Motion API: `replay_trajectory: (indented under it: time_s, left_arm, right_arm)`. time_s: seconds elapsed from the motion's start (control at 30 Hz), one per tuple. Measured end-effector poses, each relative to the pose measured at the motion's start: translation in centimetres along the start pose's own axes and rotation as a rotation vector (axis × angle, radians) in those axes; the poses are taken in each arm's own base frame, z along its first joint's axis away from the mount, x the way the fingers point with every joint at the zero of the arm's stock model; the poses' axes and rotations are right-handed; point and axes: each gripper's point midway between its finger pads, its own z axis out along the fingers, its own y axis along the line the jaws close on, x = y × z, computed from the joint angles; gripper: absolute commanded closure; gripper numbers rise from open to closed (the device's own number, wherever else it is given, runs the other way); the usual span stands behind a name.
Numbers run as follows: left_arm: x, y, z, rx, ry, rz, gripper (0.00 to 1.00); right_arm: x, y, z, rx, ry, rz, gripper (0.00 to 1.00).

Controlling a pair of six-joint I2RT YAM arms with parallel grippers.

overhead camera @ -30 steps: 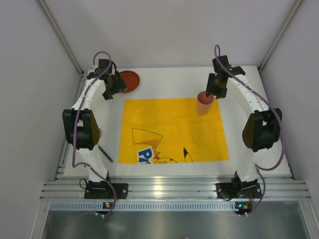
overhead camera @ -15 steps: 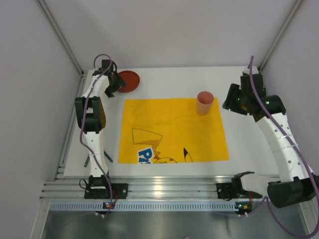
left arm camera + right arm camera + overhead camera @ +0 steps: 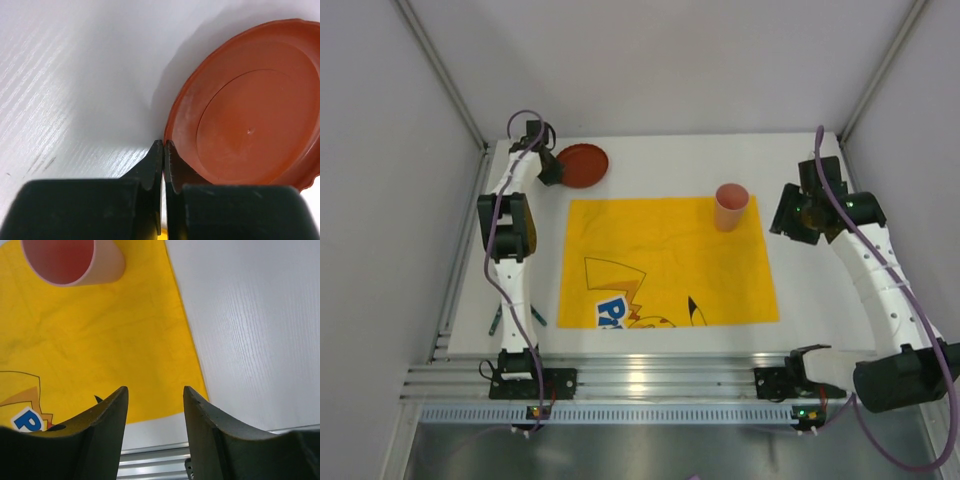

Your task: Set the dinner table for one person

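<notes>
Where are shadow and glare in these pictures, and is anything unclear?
Left wrist view: the red plate throws a soft shadow leftward on the white table. Top view: glare on the metal rail. Right wrist view: even light, the yellow cloth sharp.

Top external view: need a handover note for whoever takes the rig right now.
Left end effector: shut at the rim of the red plate; grip unclear.
Right end effector: open, empty, over the right edge of the yellow cloth.
Done: pink cup upright on the cloth's far right corner.
To do: plate lies off the cloth, far left of the dinner table; probably move it onto the cloth.
</notes>
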Motion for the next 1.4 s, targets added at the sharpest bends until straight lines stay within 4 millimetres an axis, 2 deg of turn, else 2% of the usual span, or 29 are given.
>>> replay_trajectory:
  time_s: [0.17, 0.23, 0.33, 0.43, 0.5, 0.6, 0.7, 0.8, 0.87, 0.97, 1.03, 1.13, 1.17, 1.27, 1.3, 1.4]
  left_arm:
    - [0.2, -0.3, -0.1, 0.038, 0.006, 0.001, 1.00]
    - [1.2, -0.2, -1.0, 0.062, 0.032, 0.008, 1.00]
    - [2.9, -0.5, -3.5, 0.108, 0.080, 0.042, 1.00]
    - [4.8, -2.9, -7.8, 0.186, 0.089, 0.131, 1.00]
    - [7.2, -4.9, -11.2, 0.248, 0.086, 0.207, 1.00]
    - [12.7, -6.9, -16.3, 0.335, 0.108, 0.324, 1.00]
    - [20.1, -7.1, -20.3, 0.402, 0.181, 0.449, 1.00]
    - [25.5, -5.1, -21.5, 0.393, 0.252, 0.533, 1.00]
    - [28.0, -3.0, -21.0, 0.349, 0.294, 0.565, 1.00]
    - [29.7, -0.3, -20.1, 0.279, 0.333, 0.580, 1.00]
    - [30.0, 0.6, -19.8, 0.252, 0.336, 0.586, 0.99]
    - [30.3, 0.8, -19.6, 0.244, 0.335, 0.592, 0.81]
    - [30.4, 0.8, -19.6, 0.247, 0.337, 0.596, 0.56]
    - [31.0, 0.8, -19.8, 0.249, 0.348, 0.604, 0.08]
    - [31.0, 0.9, -19.9, 0.246, 0.346, 0.606, 0.02]
    - [30.2, 1.6, -20.3, 0.205, 0.326, 0.589, 0.02]
  right_arm:
    - [-1.1, 0.6, 0.1, -0.005, -0.003, -0.006, 0.53]
    - [-1.5, 0.8, 0.1, -0.009, -0.008, -0.010, 0.53]
    - [-1.8, 1.0, 0.0, -0.018, -0.013, -0.017, 0.59]
    - [-1.7, 1.2, 0.0, -0.029, -0.006, -0.020, 0.60]
    - [-1.6, 1.3, 0.1, -0.035, 0.000, -0.024, 0.59]
    - [-1.5, 1.5, 0.1, -0.049, 0.007, -0.028, 0.57]
    - [-1.4, 1.8, 0.2, -0.065, 0.011, -0.034, 0.55]
    - [-0.9, 1.9, 0.4, -0.080, 0.020, -0.038, 0.54]
    - [-0.3, 1.8, 0.5, -0.086, 0.031, -0.043, 0.53]
    - [0.6, 1.6, 0.5, -0.094, 0.043, -0.048, 0.53]
    - [1.1, 1.4, 0.3, -0.099, 0.046, -0.054, 0.54]
    - [1.5, 1.3, 0.0, -0.108, 0.042, -0.060, 0.53]
    - [1.6, 1.2, 0.0, -0.110, 0.042, -0.062, 0.53]
    - [1.9, 1.1, -0.2, -0.113, 0.041, -0.063, 0.53]
    - [2.0, 1.0, -0.2, -0.114, 0.044, -0.063, 0.53]
    - [2.4, 1.1, -0.2, -0.126, 0.050, -0.063, 0.53]
